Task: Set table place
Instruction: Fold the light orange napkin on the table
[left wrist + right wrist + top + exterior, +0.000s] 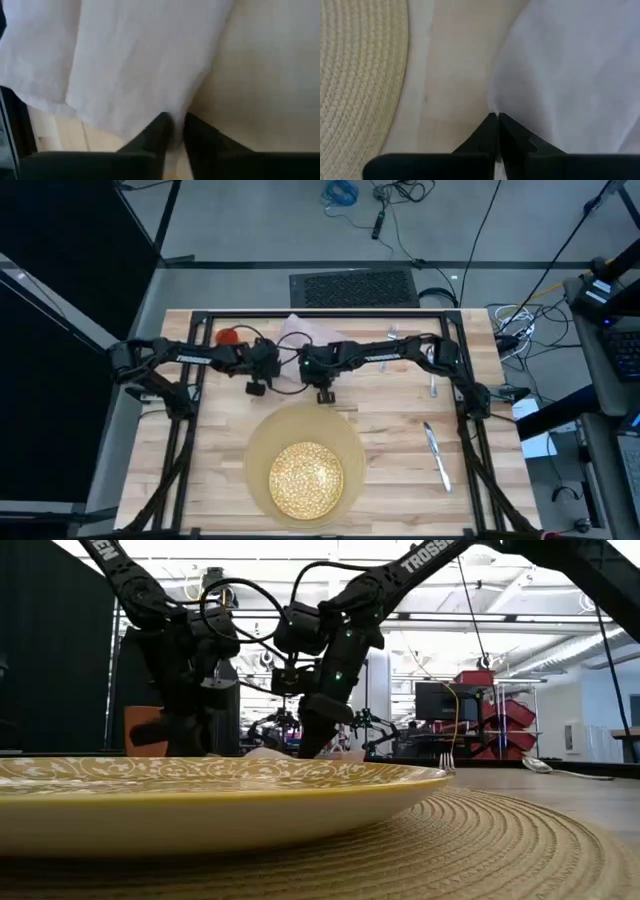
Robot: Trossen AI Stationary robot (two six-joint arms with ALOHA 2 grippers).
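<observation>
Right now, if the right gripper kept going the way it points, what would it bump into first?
The napkin. The right gripper is pinched shut on the cloth's edge, so it already touches it. Just under that lies the table, though how close is hard to judge.

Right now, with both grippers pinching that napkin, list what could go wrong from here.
1. The left gripper and right gripper each hold only a thin edge of the napkin; the cloth could slip out when pulled.
2. The right gripper works close to the mat; dragging the cloth may snag and shift it, and the plate on it.
3. The orange cup sits near the left arm; a sweep could knock it.
</observation>
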